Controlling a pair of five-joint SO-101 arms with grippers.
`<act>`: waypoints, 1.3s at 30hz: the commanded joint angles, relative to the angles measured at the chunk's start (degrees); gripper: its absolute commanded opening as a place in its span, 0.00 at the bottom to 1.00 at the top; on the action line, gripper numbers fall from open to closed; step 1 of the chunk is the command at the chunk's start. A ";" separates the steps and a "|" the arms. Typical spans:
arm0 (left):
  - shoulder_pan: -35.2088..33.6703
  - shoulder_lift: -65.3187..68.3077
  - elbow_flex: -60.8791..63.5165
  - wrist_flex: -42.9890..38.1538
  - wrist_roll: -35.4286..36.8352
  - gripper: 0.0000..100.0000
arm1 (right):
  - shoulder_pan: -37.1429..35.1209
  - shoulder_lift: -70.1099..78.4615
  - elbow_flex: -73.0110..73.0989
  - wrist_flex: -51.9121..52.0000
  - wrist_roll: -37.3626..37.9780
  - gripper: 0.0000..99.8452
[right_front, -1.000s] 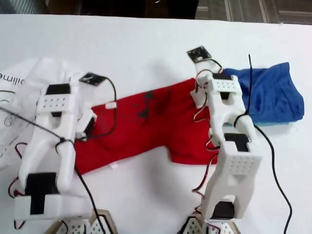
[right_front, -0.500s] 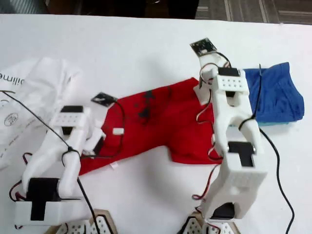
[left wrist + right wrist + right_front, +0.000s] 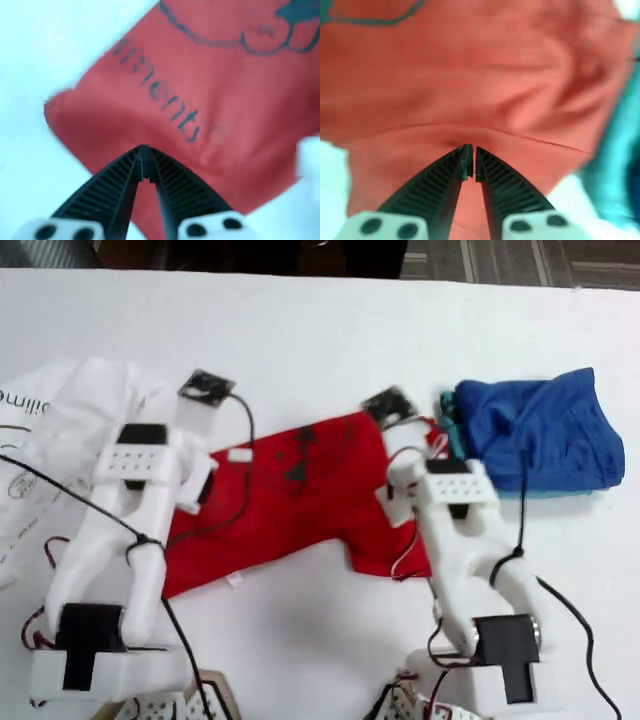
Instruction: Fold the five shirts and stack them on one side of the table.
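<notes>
Both left gripper [image 3: 143, 167] and right gripper [image 3: 470, 164], clamped shut, got shifted across the red printed fabric shirt [image 3: 290, 502], fold probably being started.

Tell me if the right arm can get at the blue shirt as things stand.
Probably yes: the blue shirt lies just beside the right pincer, with nothing between them. But the pincer looks shut above the red shirt, so it would have to open first.

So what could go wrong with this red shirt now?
The right gripper is shut over the red shirt close beside the folded blue shirt, so a grab may drag that one askew. The left gripper is shut over the red cloth with no clear fold caught, so that end may stay behind.
</notes>
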 commanded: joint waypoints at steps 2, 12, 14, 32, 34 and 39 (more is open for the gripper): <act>0.18 8.88 -5.85 -1.49 3.60 0.03 | -2.59 -2.07 0.62 -0.75 0.26 0.02; -4.92 30.95 -30.11 9.85 4.13 0.03 | -2.24 -2.07 1.58 3.38 0.26 0.02; -5.10 35.60 -36.97 12.84 3.96 0.03 | -2.33 -2.51 2.20 3.82 0.26 0.02; -5.10 74.46 -103.78 35.43 1.58 0.03 | -9.10 -2.77 5.80 4.09 0.09 0.02; -5.10 74.64 -104.13 35.43 1.67 0.03 | -9.36 -3.91 5.80 4.09 -0.18 0.02; -4.84 71.12 -103.96 35.69 1.67 0.03 | -9.19 -12.97 5.80 6.46 -0.09 0.02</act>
